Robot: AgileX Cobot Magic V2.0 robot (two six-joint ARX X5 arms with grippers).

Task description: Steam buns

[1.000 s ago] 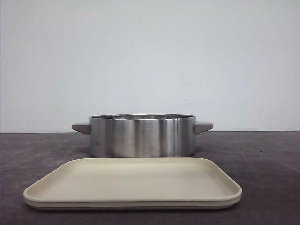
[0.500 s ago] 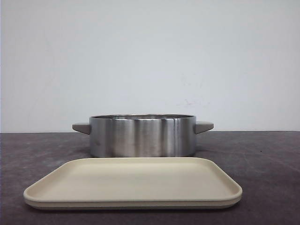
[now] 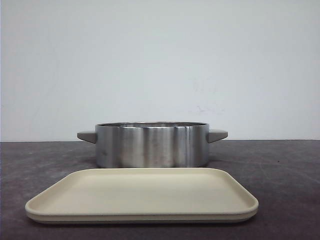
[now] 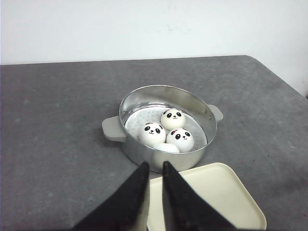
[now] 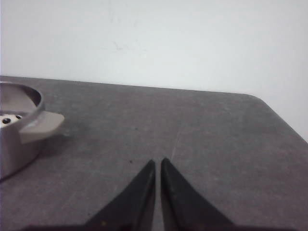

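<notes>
Jaws of the left gripper (image 4: 155, 168) and right gripper (image 5: 158, 166), both pinched nearly shut on nothing, hover above the grey bench (image 4: 53, 120), the panda buns (image 4: 166, 134) lying well ahead in the steel pot (image 4: 144, 96) behind the cream tray (image 3: 142, 192).

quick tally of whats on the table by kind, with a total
panda buns: 4 (one mostly hidden behind the pot wall)
steel steamer pot: 1
beige tray: 1
total: 6
</notes>
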